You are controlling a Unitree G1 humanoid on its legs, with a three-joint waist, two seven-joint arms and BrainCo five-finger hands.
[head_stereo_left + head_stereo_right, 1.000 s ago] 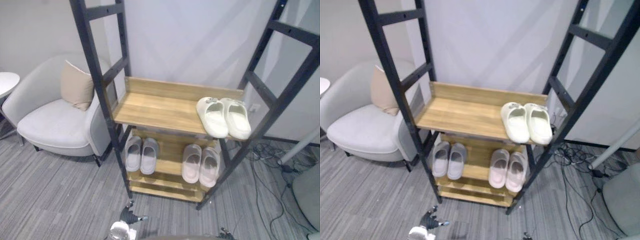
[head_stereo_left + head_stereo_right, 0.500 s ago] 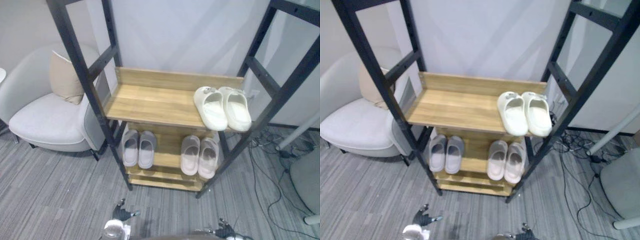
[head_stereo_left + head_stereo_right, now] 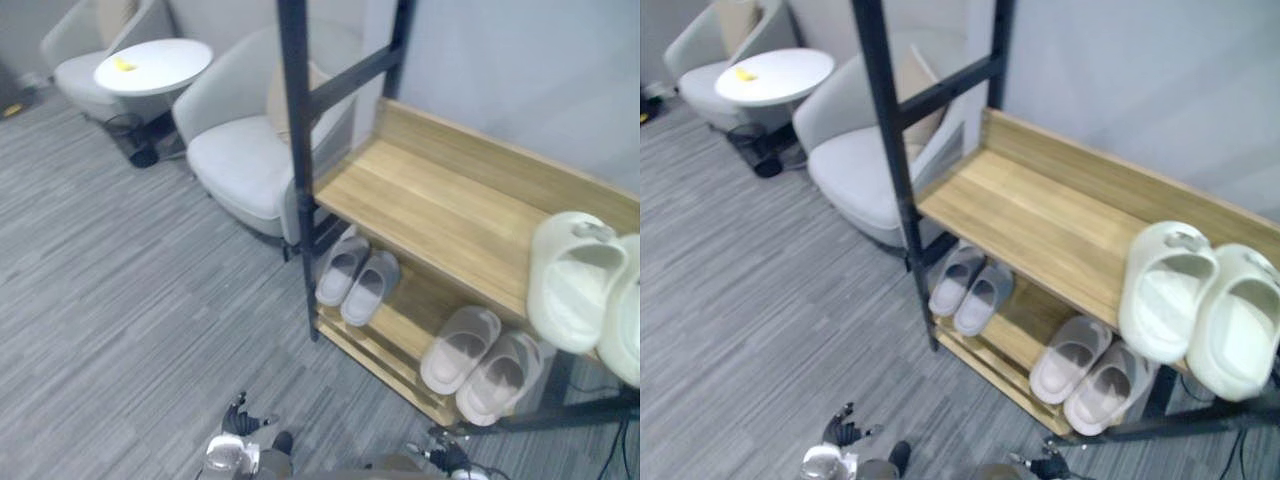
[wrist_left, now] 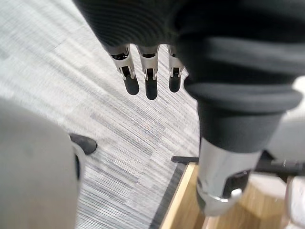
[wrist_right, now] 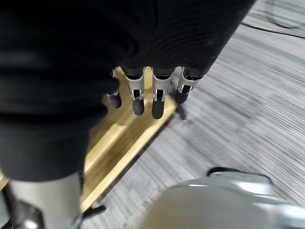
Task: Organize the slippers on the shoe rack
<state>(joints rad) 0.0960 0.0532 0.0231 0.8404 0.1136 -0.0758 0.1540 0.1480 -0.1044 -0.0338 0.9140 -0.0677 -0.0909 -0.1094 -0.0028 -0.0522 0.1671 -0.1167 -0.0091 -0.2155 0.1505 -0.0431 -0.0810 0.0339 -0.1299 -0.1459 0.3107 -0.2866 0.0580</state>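
The shoe rack [image 3: 440, 200] has a black frame and at least three wooden shelves. A cream pair of slippers [image 3: 578, 285] lies side by side at the right end of the upper shelf. On the shelf below sit a grey pair [image 3: 357, 280] at the left and a pale pink pair [image 3: 482, 360] at the right. My left hand [image 3: 240, 422] hangs low over the floor in front of the rack, fingers [image 4: 150, 78] straight and holding nothing. My right hand [image 3: 448, 460] hangs low near the rack's bottom edge, its fingers [image 5: 153, 98] also straight and holding nothing.
A grey armchair [image 3: 240, 165] with a beige cushion [image 3: 283, 100] stands against the rack's left side. Farther left are a round white table [image 3: 152, 65] with a small yellow thing on it and a second chair [image 3: 80, 45]. Grey striped carpet [image 3: 130, 300] stretches in front.
The whole picture has swung left, so the camera has moved: the rack now sits at the right and the table and second chair have come into view. Slippers and hands are unchanged.
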